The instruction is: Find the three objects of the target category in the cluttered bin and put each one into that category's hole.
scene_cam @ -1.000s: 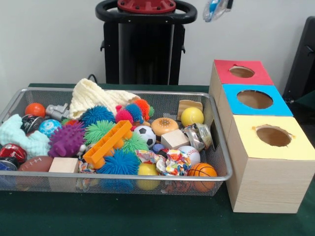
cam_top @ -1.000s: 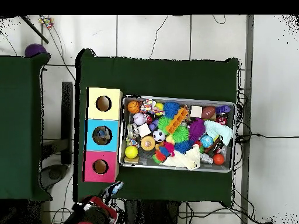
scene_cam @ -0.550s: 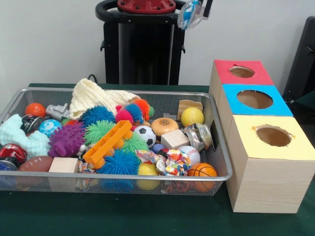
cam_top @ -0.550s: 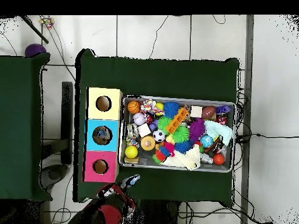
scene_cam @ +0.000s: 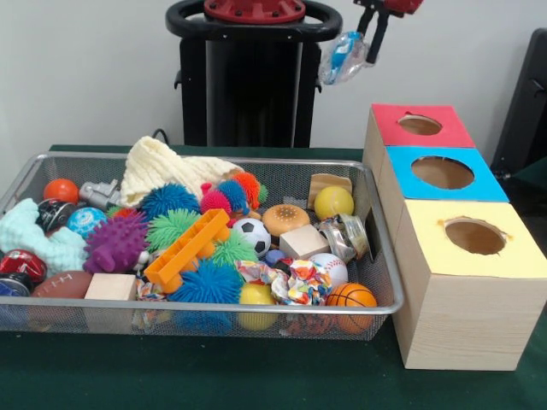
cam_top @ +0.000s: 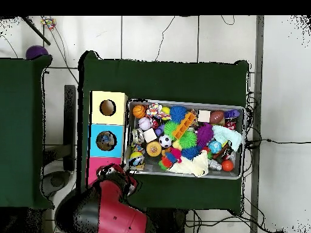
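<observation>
My gripper [scene_cam: 368,32] hangs at the top of the front view, above and just left of the red box [scene_cam: 419,126]. It is shut on a crumpled clear and blue plastic wrapper [scene_cam: 341,56], which dangles below its fingers. In the overhead view the red arm [cam_top: 109,209] covers most of the red box [cam_top: 92,170], with its tip at the bin's corner. The blue box [scene_cam: 443,173] and the yellow box [scene_cam: 474,237] stand in a row with the red one, each with a round hole on top. The wire bin [scene_cam: 383,256] is packed with toys.
In the bin lie spiky balls, an orange block [scene_cam: 186,248], a soccer ball [scene_cam: 253,234], a basketball [scene_cam: 350,296], a yellow ball [scene_cam: 333,202], wooden blocks, a cream cloth [scene_cam: 162,166] and a burger toy [scene_cam: 285,219]. Green cloth [scene_cam: 256,376] covers the table.
The gripper with the wrapper has come down in the front view. Overhead, the arm has swung over the red box.
</observation>
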### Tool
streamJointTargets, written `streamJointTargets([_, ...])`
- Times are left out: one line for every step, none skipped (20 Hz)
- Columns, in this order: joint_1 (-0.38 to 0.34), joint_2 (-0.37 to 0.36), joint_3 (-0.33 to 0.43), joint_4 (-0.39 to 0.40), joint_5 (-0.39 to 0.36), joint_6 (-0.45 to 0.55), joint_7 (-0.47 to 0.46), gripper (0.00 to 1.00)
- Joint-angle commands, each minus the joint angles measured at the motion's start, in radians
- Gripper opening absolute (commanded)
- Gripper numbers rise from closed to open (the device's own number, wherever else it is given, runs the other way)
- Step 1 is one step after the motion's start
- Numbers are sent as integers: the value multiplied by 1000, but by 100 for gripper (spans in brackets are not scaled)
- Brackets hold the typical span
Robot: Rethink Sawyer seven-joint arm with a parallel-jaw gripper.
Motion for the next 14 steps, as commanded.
streamJointTargets([-6, 135, 82, -212, 25, 177, 244, 0])
streamJointTargets([-9, 141, 82, -224, 26, 183, 244, 0])
streamJointTargets([-12, 146, 83, -236, 27, 189, 244, 0])
streamJointTargets([-15, 152, 84, -248, 29, 195, 244, 0])
streamJointTargets([-18, 157, 86, -257, 31, 196, 244, 0])
streamJointTargets([-24, 168, 89, -273, 34, 199, 244, 0])
streamJointTargets([-27, 175, 91, -280, 36, 197, 244, 0])
streamJointTargets([-28, 186, 90, -292, 38, 196, 246, 0])
streamJointTargets([-30, 196, 89, -303, 39, 196, 247, 0])
streamJointTargets([-24, 206, 85, -319, 41, 202, 257, 0])
streamJointTargets([-19, 216, 82, -330, 44, 204, 264, 0])
streamJointTargets([-14, 226, 79, -341, 46, 206, 272, 0])
streamJointTargets([-13, 237, 76, -352, 49, 208, 277, 0])
streamJointTargets([-12, 250, 72, -366, 52, 211, 283, 0])
